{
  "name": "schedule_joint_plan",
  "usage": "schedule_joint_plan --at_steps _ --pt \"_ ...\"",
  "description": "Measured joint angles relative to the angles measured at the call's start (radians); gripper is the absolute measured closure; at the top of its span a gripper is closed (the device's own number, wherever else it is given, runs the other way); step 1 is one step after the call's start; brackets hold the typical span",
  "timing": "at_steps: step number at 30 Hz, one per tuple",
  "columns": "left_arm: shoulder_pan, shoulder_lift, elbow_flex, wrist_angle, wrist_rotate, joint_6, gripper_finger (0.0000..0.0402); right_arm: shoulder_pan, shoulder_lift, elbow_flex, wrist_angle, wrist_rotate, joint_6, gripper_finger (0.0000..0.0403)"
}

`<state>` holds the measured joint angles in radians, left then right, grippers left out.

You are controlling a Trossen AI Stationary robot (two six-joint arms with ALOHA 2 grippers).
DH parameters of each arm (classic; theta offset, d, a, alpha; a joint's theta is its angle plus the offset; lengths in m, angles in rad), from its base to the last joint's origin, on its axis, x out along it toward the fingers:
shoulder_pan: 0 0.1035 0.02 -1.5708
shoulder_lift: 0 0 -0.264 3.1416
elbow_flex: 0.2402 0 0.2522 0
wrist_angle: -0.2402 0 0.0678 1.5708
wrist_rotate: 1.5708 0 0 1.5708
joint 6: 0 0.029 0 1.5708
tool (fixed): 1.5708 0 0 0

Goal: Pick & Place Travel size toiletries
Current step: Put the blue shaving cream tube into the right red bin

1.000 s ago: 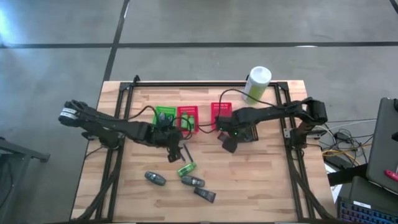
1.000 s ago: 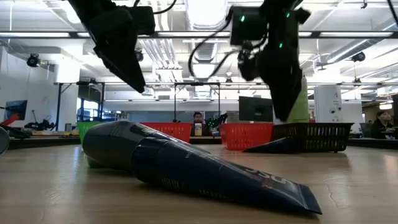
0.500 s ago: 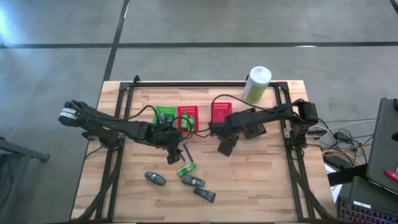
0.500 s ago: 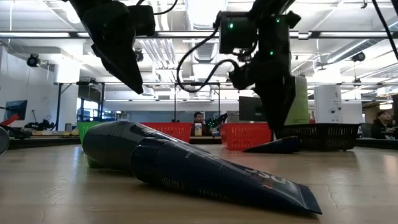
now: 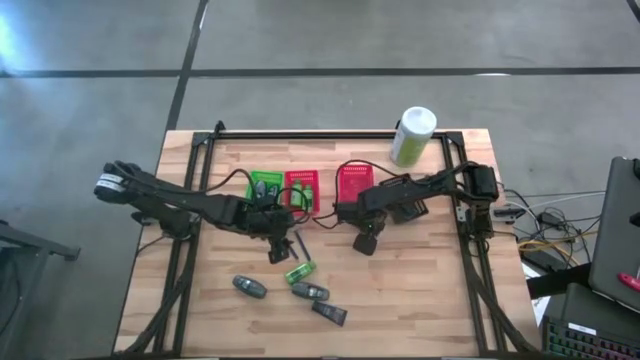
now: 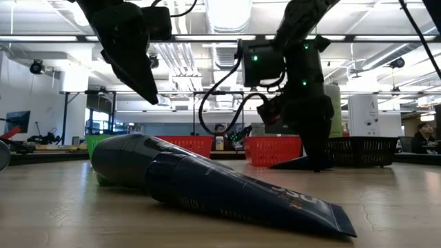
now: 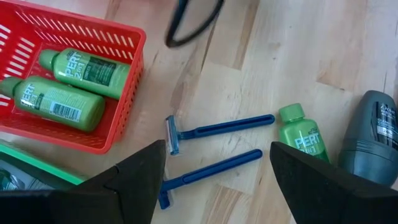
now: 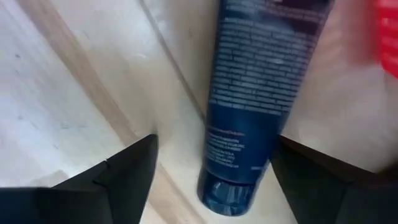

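Observation:
My right gripper (image 5: 365, 243) (image 8: 214, 143) is open and low over the table. One finger stands on either side of a dark blue flat tube (image 8: 249, 106) (image 6: 295, 164) lying flat on the wood, without plainly touching it. My left gripper (image 5: 280, 247) (image 7: 217, 148) hangs open above two thin blue razors (image 7: 217, 127) and beside a green bottle (image 7: 303, 134) and a grey oval bottle (image 7: 372, 140). Nearer the table's near edge lie two grey bottles (image 5: 250, 287) (image 5: 310, 292) and another dark tube (image 5: 330, 313). Two green bottles (image 7: 74, 84) lie in a red basket (image 7: 118, 134).
A green basket (image 5: 265, 184) and two red baskets (image 5: 302, 184) (image 5: 355, 180) stand in a row behind the grippers, with a dark basket (image 5: 408, 210) under the right arm. A large white-and-green canister (image 5: 412, 135) stands at the far edge. Bare wood lies right of the right gripper.
My right gripper has come down toward the table and a little toward the near edge, ending with its open fingers around the dark blue tube. My left gripper has stayed in place above the razors. The dark basket has shifted a little to the right; no other item has moved.

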<state>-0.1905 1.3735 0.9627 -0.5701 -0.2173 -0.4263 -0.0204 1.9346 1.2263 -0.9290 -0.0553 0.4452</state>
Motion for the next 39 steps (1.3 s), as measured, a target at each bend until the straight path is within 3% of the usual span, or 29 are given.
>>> schedule_joint_plan --at_steps 5,16,23,27,30,35,39 --pt "0.0 -0.001 0.0 -0.015 0.0 0.0 0.0108 -0.001 0.023 0.0 -0.001 -0.03 -0.007 0.0141" --pt "0.0 -0.001 -0.001 -0.016 0.002 0.034 0.0108 -0.015 -0.028 -0.02 0.002 -0.007 -0.004 0.0281" --pt "0.0 -0.002 -0.001 -0.016 0.002 0.034 0.0108 -0.005 -0.066 -0.018 -0.007 -0.053 -0.001 0.0283" --pt "0.0 -0.002 -0.001 -0.016 0.002 0.034 0.0108 -0.002 -0.167 0.007 -0.007 -0.151 0.058 0.0274" --pt "0.0 -0.002 0.001 -0.016 -0.005 0.034 0.0108 -0.005 -0.255 0.029 0.013 -0.156 0.161 0.0278" --pt "0.0 -0.002 0.002 -0.014 -0.035 0.034 0.0108 -0.133 -0.324 0.031 0.15 -0.091 0.331 0.0283" --pt "0.001 -0.002 0.002 -0.014 -0.046 0.033 0.0108 -0.281 -0.245 0.024 0.214 -0.079 0.364 0.027"
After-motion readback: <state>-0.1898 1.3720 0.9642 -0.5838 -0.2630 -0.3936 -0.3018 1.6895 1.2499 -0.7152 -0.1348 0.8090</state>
